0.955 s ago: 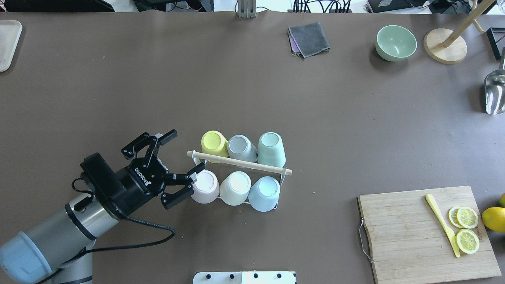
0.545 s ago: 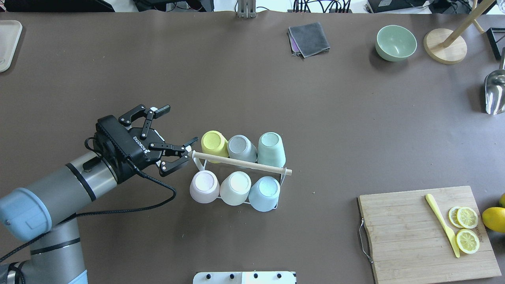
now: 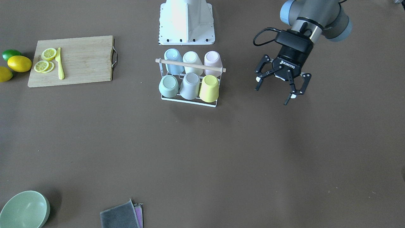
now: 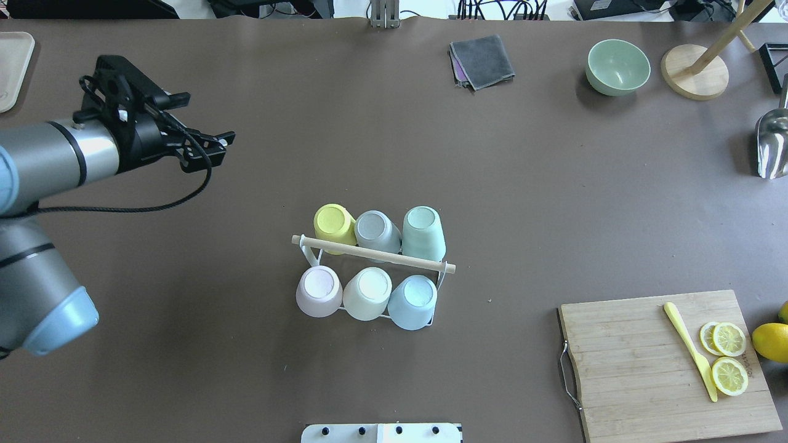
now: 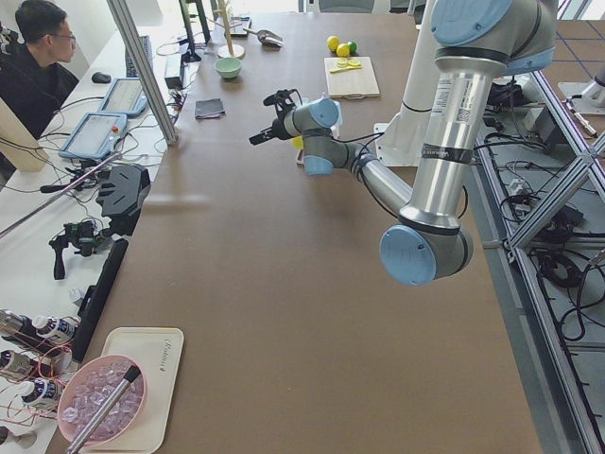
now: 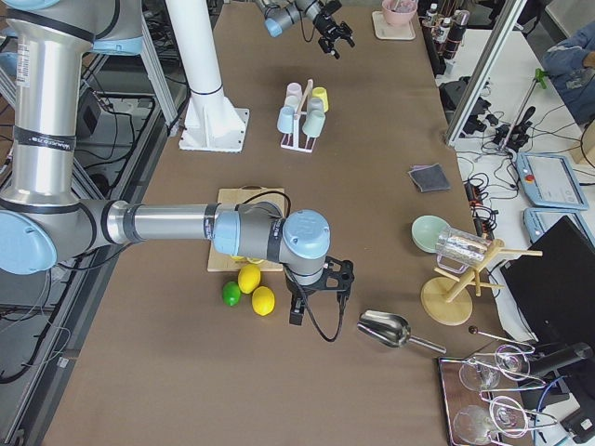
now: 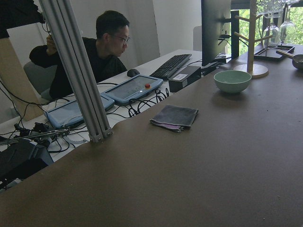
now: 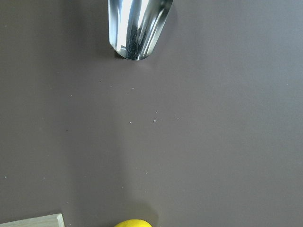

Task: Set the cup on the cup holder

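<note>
The cup holder (image 4: 372,253), a white wire rack with a wooden rod handle, stands mid-table. Six cups sit upside down on its pegs: yellow (image 4: 333,223), grey (image 4: 375,229) and mint (image 4: 423,231) in the far row, pink (image 4: 319,290), cream (image 4: 367,292) and light blue (image 4: 414,299) in the near row. It also shows in the front-facing view (image 3: 190,65). My left gripper (image 4: 215,147) is open and empty, well clear of the rack at the far left (image 3: 275,93). My right gripper (image 6: 316,302) shows only in the exterior right view, near the lemons; it is open and empty.
A wooden cutting board (image 4: 615,369) with lemon slices and a yellow knife (image 4: 689,351) lies at the near right, a lemon (image 4: 771,341) beside it. A green bowl (image 4: 617,66), grey cloth (image 4: 482,60), wooden stand (image 4: 694,71) and metal scoop (image 4: 771,144) sit far right.
My left gripper has drawn back from the pink cup at the rack's left end and swung away to the far left, staying open. The cups and rack have not moved.
</note>
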